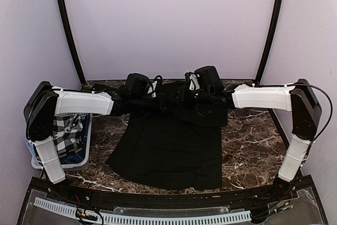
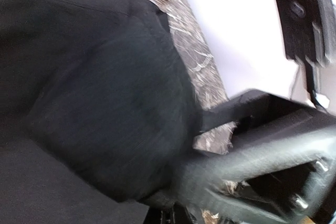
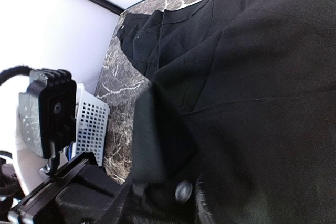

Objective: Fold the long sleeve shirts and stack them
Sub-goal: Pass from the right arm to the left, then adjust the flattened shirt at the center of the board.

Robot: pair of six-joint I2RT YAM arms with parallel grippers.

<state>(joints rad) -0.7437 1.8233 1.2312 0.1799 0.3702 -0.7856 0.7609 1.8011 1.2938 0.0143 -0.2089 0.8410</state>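
A plain black long sleeve shirt [image 1: 168, 151] lies spread on the marble table [image 1: 247, 146], its collar end at the far side. Both arms reach in over that far end. My left gripper [image 1: 152, 103] sits near the middle of the shirt's far part. In the blurred left wrist view it [image 2: 173, 192] is shut, with bunched black cloth [image 2: 94, 103] running into the jaws. My right gripper [image 1: 196, 97] is over the middle of the far part, next to the left one. In its wrist view one dark finger [image 3: 157, 140] shows and shirt cloth [image 3: 252, 77] covers the other; the jaws [image 3: 194, 145] stand slightly apart.
A white slatted basket [image 1: 73, 146] holding a black-and-white plaid cloth [image 1: 68, 133] stands at the table's left edge, under the left arm; it also shows in the right wrist view [image 3: 92, 124]. The two wrists are close together over the shirt. Pale walls enclose the table.
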